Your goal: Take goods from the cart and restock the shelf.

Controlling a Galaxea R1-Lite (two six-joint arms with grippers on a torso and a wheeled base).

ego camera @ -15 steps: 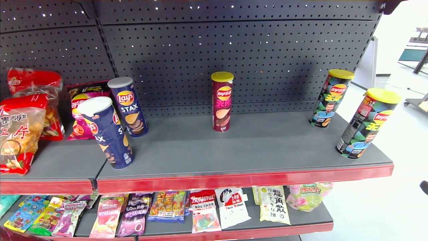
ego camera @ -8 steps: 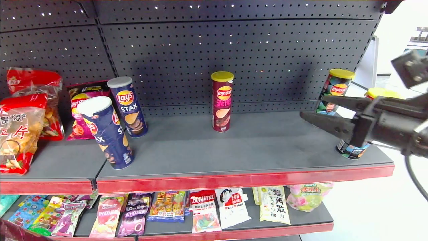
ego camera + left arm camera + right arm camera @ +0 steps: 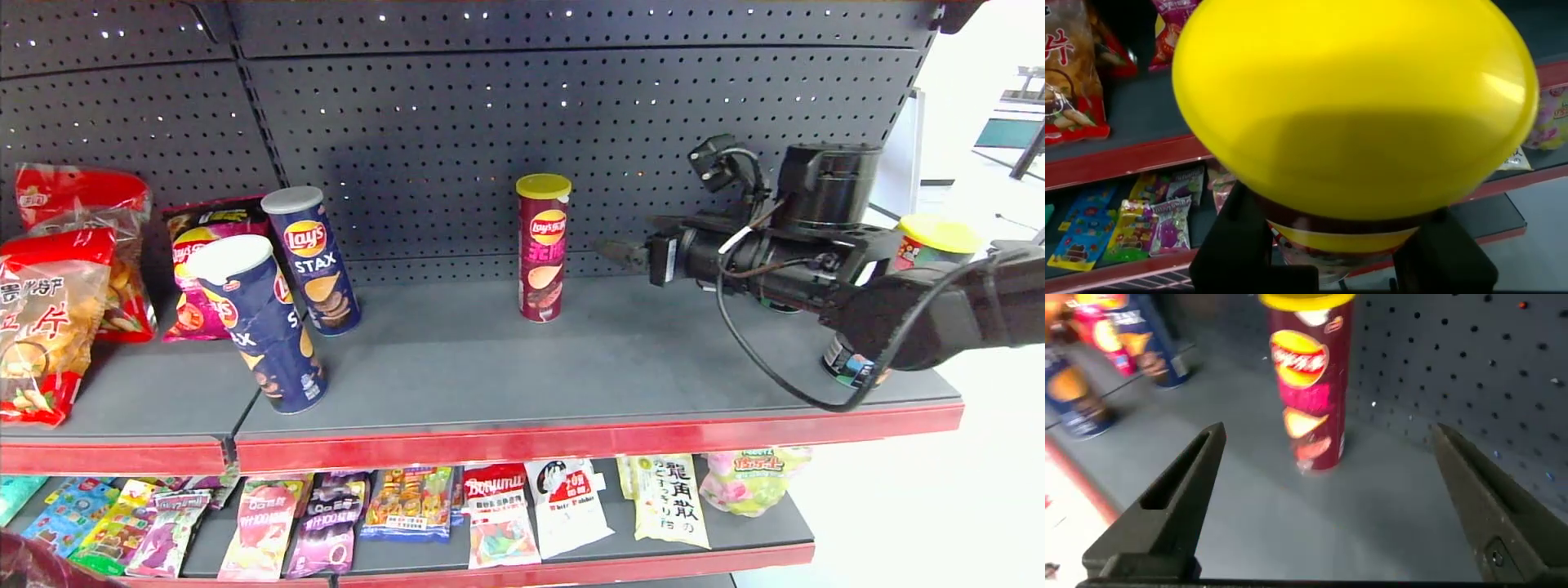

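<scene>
Head view: the right pincer [image 3: 618,251] hangs over the upper shelf [image 3: 620,359], near the upright maroon can [image 3: 542,249] and pointing at it. The forearm and its cable [image 3: 759,359] pass just beside the green can [image 3: 937,233], which stands at the shelf's right front corner.

Pincer states:
- Right pincer: released, fingers spread wide, nothing between them. The maroon can stands beyond the tips.
- Left pincer [image 3: 1339,249]: clenched on the yellow-lidded can [image 3: 1355,106], the item to be stocked. This can is off the shelf, out in front of the shelf fronts.

Likely faults:
- The maroon can is tall and narrow. A finger touching it off-centre would probably tip it toward the back panel.
- The green can stands near the shelf lip. A sideways swing of the forearm or a snag of the cable could push it off.

View differences:
- Right wrist view resolves the finger spread and the can's line between the tips. The head view sees that pincer edge-on and leaves the opening unclear.
- Head view gives the forearm's clearance to the green can.
- Left wrist view gives the grip on the held can.
</scene>
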